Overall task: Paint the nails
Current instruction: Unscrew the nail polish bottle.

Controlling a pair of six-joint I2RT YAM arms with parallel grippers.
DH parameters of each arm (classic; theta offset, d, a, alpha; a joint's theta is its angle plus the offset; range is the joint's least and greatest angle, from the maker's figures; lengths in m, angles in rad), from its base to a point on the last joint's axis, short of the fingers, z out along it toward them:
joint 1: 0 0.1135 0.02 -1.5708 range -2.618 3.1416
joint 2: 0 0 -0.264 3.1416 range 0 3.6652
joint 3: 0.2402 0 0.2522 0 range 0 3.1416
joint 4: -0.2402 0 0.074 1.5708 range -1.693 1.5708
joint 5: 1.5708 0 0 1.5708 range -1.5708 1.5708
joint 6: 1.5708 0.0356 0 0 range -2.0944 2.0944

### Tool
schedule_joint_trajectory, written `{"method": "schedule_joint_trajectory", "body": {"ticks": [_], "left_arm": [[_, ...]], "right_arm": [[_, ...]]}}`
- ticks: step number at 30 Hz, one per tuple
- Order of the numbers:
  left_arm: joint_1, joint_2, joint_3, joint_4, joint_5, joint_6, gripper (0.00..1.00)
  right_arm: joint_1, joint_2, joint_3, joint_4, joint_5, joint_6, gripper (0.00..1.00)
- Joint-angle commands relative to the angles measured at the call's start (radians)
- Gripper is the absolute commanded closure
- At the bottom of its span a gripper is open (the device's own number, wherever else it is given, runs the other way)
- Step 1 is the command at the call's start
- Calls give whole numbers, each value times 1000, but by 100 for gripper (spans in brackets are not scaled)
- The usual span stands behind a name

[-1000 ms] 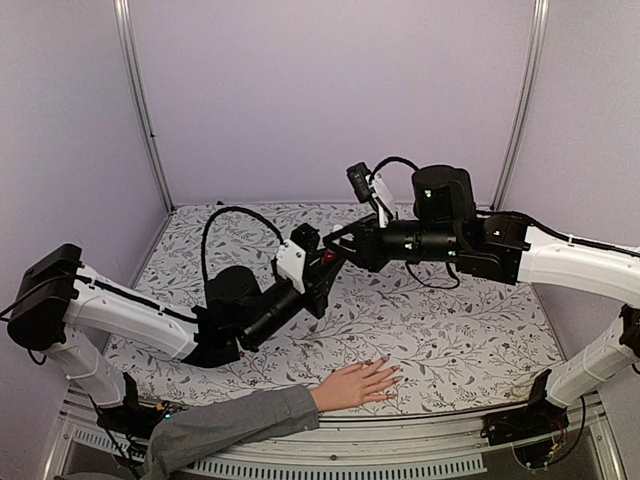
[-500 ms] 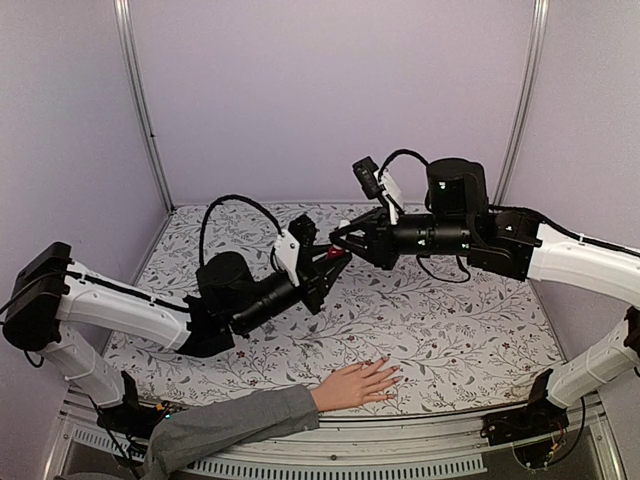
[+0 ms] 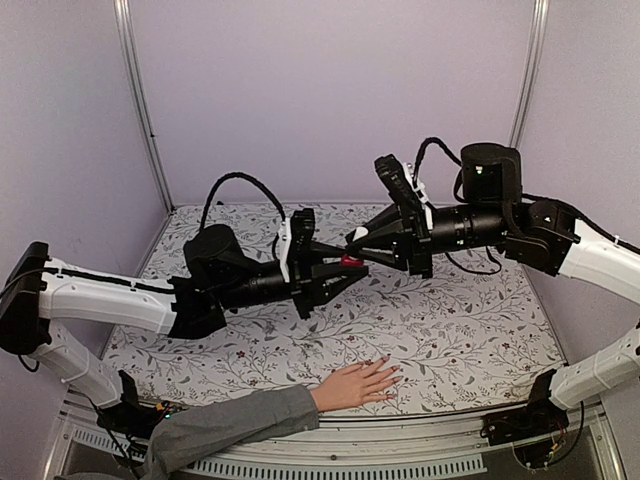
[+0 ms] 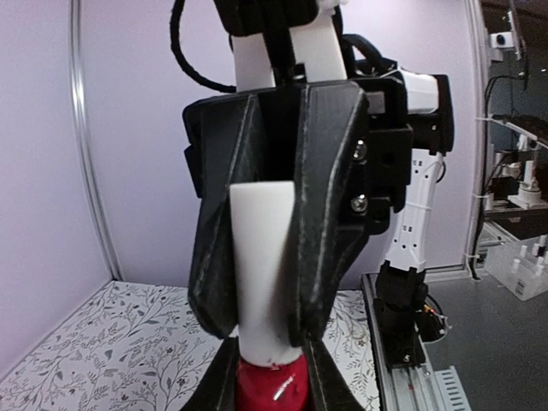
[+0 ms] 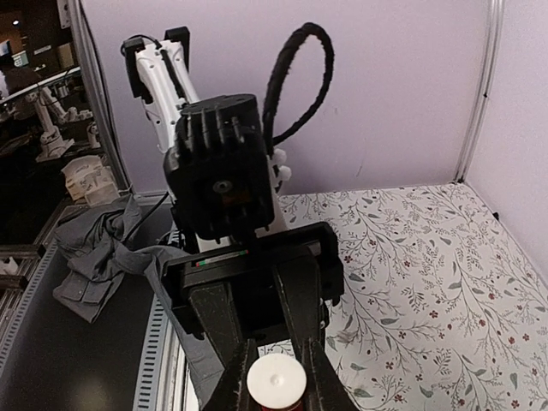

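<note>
Over the middle of the floral counter (image 3: 470,340) the two arms meet in the air. The left pincer (image 3: 338,267) is closed on a small red bottle (image 3: 350,262), and the right pincer (image 3: 358,246) clamps its white cap (image 4: 261,257) from the opposite side. Well apart, at the counter's near edge, a pale hand (image 3: 355,385) in a grey sleeve (image 3: 230,425) lies palm down, its long axis left to right, fingers fanned rightward. The nails (image 3: 393,375) tip them, too small to judge colour
</note>
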Motion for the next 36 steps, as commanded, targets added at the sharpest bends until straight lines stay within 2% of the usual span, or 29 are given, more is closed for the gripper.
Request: {"method": "schedule_joint_trajectory", "body": {"ticks": [1,7,10,13,14,17,22,26,36], "left_arm": [[-53,33,62,-84,340,46,100],[-53,28,59,-76,336,45,100],[-53,16,34,-54,253,53,100],[-50,2,18,-44,115,53,100],[-49,0,16,-41,77,50,100],[-46,3,2,-9,-32,35,100],[-48,13,-19,22,-264,24,100],[-48,36,-21,29,-354,34,100],[-49,70,-55,134,-524,20,100]], "right_arm": [[48,51,44,41,-172,-40,100],[49,49,50,36,-136,-40,99],[49,43,47,46,-87,-14,84],[49,33,26,73,19,31,61],[49,31,17,82,62,44,56],[47,34,5,101,168,97,50],[47,23,-15,141,319,194,48],[47,35,-18,128,440,246,48],[47,57,-37,125,482,331,48]]}}
